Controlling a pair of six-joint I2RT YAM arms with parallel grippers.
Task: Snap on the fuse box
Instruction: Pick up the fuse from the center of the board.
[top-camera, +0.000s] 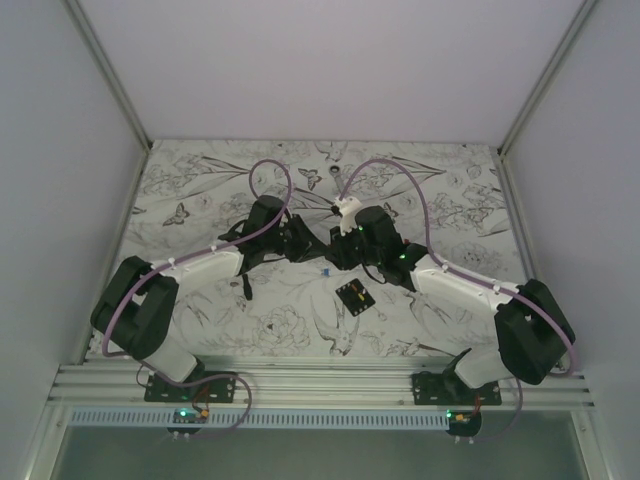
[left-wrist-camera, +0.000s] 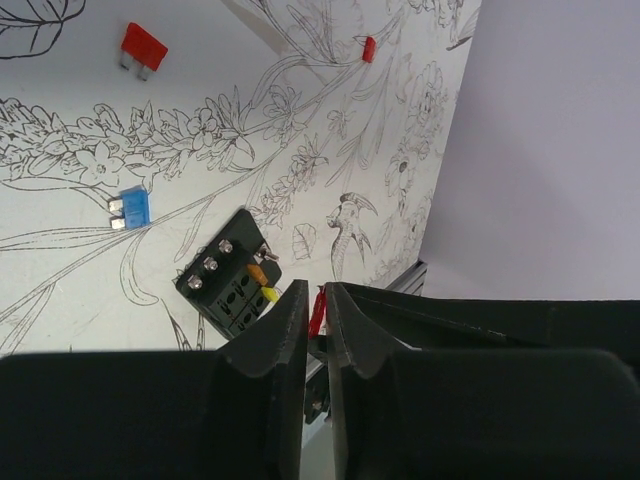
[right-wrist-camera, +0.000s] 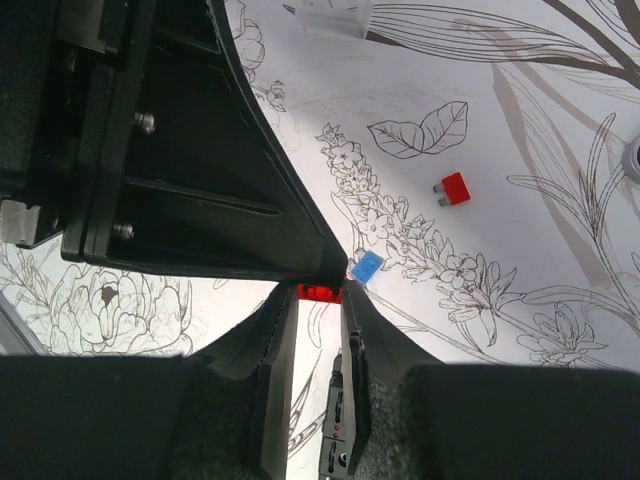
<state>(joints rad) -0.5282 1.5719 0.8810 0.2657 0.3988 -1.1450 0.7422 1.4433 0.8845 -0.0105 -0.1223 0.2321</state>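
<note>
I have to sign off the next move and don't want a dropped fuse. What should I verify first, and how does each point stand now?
1. Red fuse pinched at the right gripper tips: ok.
2. Left gripper closed on the same fuse: ok, a red sliver shows between its fingers.
3. Fuse box flat on the table, in plain view: ok.
4. Free slot beside its orange fuse and yellow fuse: cannot tell.
5. Clear cover snapped on the box: not ok, it lies apart.
6. Blue fuse and spare red fuse clear of the box: ok.
</note>
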